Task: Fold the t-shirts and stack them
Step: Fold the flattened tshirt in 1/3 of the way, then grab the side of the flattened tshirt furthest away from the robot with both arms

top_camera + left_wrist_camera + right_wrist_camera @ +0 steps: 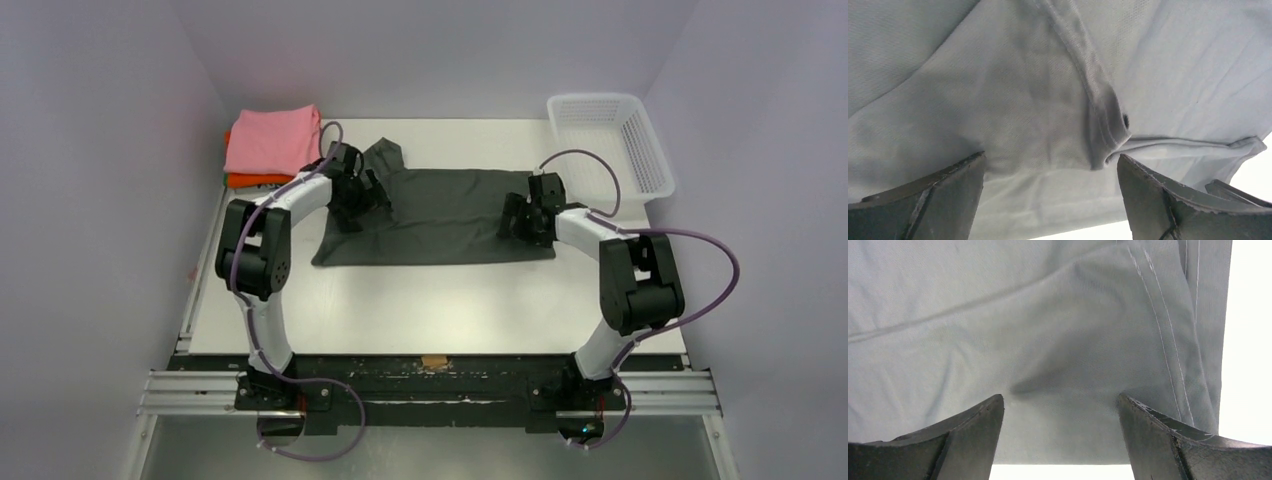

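You're working the last shirt: the charcoal t-shirt [440, 215] is lying flat mid-table, long side running left to right, one sleeve bunching at its far-left corner. The pink t-shirt [272, 138] is sitting folded on the orange t-shirt [250, 181] in the far-left corner, so I'm judging two done, one in hand. Your left gripper [358, 195] is hovering over the sleeve end, jaws spread and holding nothing; the right gripper [520, 218] is doing the same at the hem end. Next move is looking like a pinch at both ends, then a fold across, catching every layer. I'm not making out whether the fingertips are touching cloth, how many layers are lying there, or much of the orange shirt under the pink
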You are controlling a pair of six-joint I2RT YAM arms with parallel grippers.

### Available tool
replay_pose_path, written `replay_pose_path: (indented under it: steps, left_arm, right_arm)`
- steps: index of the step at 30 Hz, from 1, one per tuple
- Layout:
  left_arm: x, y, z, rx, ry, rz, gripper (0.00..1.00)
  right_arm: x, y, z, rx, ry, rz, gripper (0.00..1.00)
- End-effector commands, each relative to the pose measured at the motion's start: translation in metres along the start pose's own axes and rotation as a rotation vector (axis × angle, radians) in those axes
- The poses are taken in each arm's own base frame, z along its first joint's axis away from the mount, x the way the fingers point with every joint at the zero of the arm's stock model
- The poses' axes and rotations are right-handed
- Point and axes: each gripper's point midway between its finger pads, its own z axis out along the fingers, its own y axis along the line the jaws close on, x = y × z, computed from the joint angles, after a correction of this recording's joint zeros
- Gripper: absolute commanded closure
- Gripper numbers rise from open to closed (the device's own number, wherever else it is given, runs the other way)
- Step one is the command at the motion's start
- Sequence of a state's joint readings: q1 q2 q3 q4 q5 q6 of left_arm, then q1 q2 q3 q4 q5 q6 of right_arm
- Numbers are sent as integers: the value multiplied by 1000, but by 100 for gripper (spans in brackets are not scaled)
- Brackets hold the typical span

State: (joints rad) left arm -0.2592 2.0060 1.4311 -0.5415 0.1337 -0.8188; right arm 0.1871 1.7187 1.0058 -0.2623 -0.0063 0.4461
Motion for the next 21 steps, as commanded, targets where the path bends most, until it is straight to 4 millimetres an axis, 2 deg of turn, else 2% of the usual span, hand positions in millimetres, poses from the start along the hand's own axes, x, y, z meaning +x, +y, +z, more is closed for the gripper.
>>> replay_pose_path:
  steps: [1, 8, 11, 14, 15, 17, 19, 21]
  left_arm:
    - [38, 30, -7, -54, 94, -52, 0]
    - [123, 88, -39, -178, 222, -82, 0]
    - [159, 113, -65, -259, 257, -85, 0]
    - [186, 138, -90, -333, 267, -83, 0]
    - [190, 141, -97, -334, 261, -82, 0]
    - [188, 136, -110, -295, 222, -79, 0]
    - [168, 117, -121, -219, 143, -50, 0]
    - [139, 93, -136, -152, 38, -6, 0]
  right_arm:
    - [48, -23, -8, 58, 101, 2, 19]
    - [108, -46, -42, 89, 208, 35, 18]
    - [135, -52, -60, 81, 259, 60, 18]
    - [155, -51, -78, 52, 294, 101, 18]
    - [160, -49, -84, 35, 300, 114, 18]
    - [158, -42, -93, -7, 276, 124, 18]
    - [136, -33, -103, -38, 202, 112, 16]
    - [103, -18, -115, -88, 109, 90, 14]
